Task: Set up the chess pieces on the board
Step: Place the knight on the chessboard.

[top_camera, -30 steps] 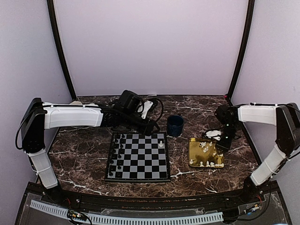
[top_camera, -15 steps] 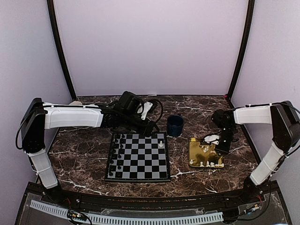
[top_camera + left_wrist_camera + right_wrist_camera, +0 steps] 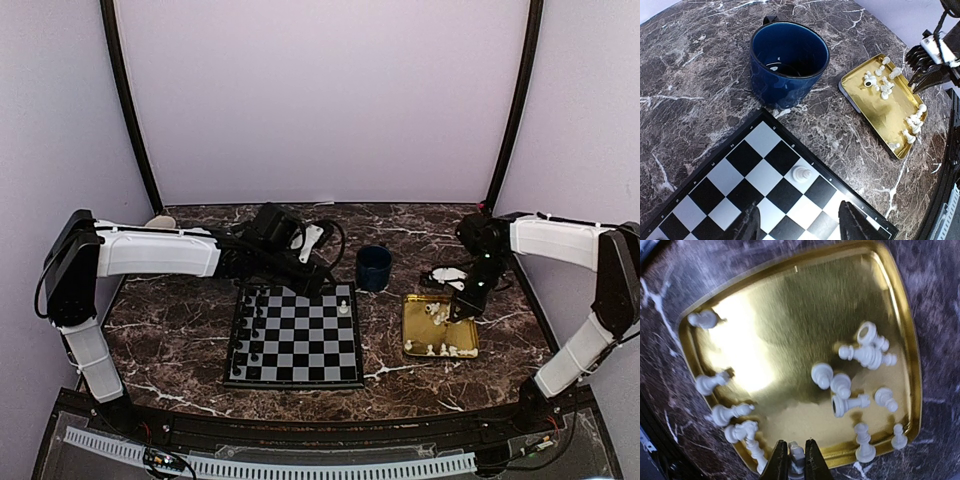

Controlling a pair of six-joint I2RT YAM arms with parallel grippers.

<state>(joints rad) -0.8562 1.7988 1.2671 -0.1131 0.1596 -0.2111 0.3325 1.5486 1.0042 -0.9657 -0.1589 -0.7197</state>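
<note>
Right wrist view: the right gripper [image 3: 796, 446] is clenched on one white piece [image 3: 797, 456] at the near rim of the tray [image 3: 912, 365]. The other white pieces [image 3: 860, 355] lie scattered in the tray, mostly tipped over. This looks like the pick-up step.

A lone white piece [image 3: 801, 174] stands on the board [image 3: 740, 165], near the corner by the mug [image 3: 790, 60]. The next move calls for a straight lift clear of the neighbours, a carry across, and an upright set-down on a square.

The left gripper [image 3: 802, 222] hovers over the board, fingers spread and holding nothing.

Which kind of piece is pinched cannot be told, because the fingers flank it and the frame cuts it off. In the top view the black pieces [image 3: 245, 330] are too small to identify.
</note>
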